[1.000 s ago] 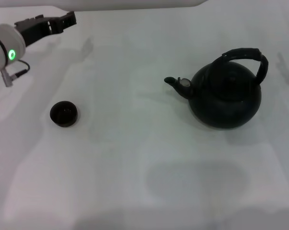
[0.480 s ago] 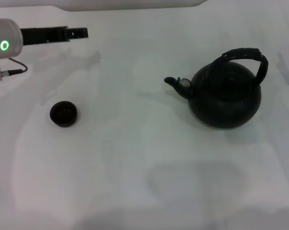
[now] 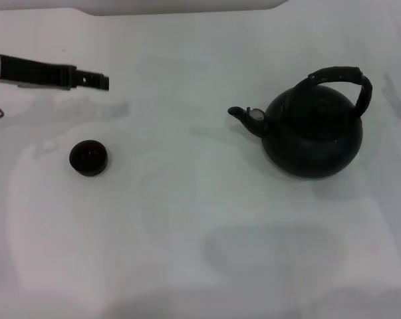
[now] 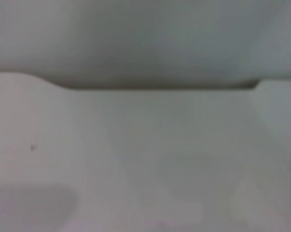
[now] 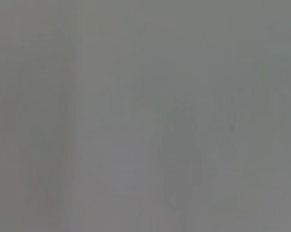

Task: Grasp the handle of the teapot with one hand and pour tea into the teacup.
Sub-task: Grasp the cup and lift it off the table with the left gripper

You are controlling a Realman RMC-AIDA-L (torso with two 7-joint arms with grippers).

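Meanwhile the left tool [image 3: 94,81] has turned and dipped nearer the teacup [image 3: 88,157], hanging beyond it, holding nothing; its opening I cannot tell. The teapot [image 3: 313,133], handle [image 3: 340,74] untouched, sits well right of the teacup on the surface [image 3: 200,232], spout toward it. Pouring hasn't begun; the teacup's contents are unclear.

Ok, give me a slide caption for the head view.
Left gripper reaches in above the teacup; the teapot stands untouched at right, spout toward the cup.
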